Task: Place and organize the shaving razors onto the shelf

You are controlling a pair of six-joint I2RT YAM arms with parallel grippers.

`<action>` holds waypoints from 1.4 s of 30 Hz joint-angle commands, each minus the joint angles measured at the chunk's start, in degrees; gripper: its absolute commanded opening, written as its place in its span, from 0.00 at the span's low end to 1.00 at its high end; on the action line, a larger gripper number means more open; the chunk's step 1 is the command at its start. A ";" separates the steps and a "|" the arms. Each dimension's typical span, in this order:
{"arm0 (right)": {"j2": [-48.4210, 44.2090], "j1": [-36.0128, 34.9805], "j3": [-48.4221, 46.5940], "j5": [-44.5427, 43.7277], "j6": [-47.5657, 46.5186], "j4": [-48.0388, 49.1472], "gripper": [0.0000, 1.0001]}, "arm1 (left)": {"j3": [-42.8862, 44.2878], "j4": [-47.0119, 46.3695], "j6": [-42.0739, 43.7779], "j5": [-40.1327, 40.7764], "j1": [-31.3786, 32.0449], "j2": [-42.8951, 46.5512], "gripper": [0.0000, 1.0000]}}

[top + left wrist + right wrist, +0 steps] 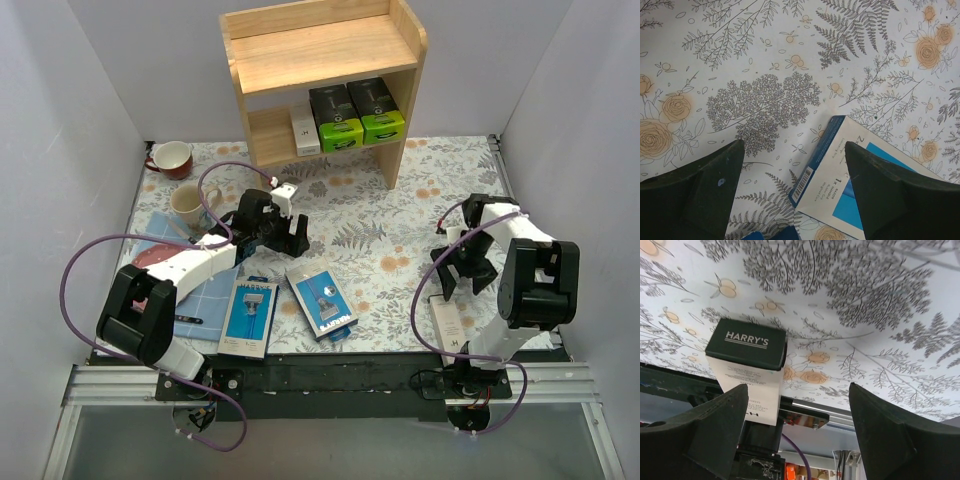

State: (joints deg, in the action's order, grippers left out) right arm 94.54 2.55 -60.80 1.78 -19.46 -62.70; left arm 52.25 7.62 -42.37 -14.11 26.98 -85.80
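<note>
The wooden shelf [325, 50] stands at the back. Its lower tier holds a white box [305, 130] and two black boxes with lime-green ends [335, 120] [378, 112]. Two blue razor packs lie flat on the table, one [248, 316] left of the other [321, 298]. My left gripper [285, 240] is open and empty just behind them. In the left wrist view [795, 192] a blue pack's corner [832, 170] lies under its right finger. A slim white box [447, 325] lies at the front right. My right gripper [465, 280] [797, 432] is open above that dark-ended box [747, 365].
A red mug [172, 158] and a beige mug [188, 205] stand at the left. A blue cloth [205, 295] with a pink plate [152, 256] and a dark-handled utensil [190, 320] lies front left. White walls close in both sides.
</note>
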 commanded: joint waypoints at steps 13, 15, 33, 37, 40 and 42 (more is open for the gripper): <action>-6.04 -16.96 1.55 -0.88 -0.06 1.08 0.99 | -0.48 -0.94 -0.26 0.93 -0.09 3.01 0.81; -5.60 -16.96 2.26 -1.52 0.48 1.00 0.99 | -0.66 -1.11 -0.43 0.84 -0.17 2.83 0.81; 0.02 -17.57 3.67 -0.11 -1.28 2.22 0.95 | 1.89 -0.76 -0.61 1.54 -0.09 -0.60 0.81; 3.53 -17.66 -1.42 -0.29 -0.67 5.29 0.75 | 2.16 -0.76 -0.52 1.72 -0.09 -0.86 0.81; 7.40 -18.19 -7.30 -1.34 0.30 6.79 0.62 | 2.42 -0.76 -0.70 1.54 -0.09 -1.12 0.81; 10.56 -18.28 -15.35 -0.99 1.27 6.71 0.55 | 3.20 -0.24 -0.87 0.84 -0.09 -1.12 0.81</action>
State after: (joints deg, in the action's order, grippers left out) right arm 101.54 -15.20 -63.94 0.21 -19.53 -60.05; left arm 52.49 7.31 -42.92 -12.86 26.96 -86.87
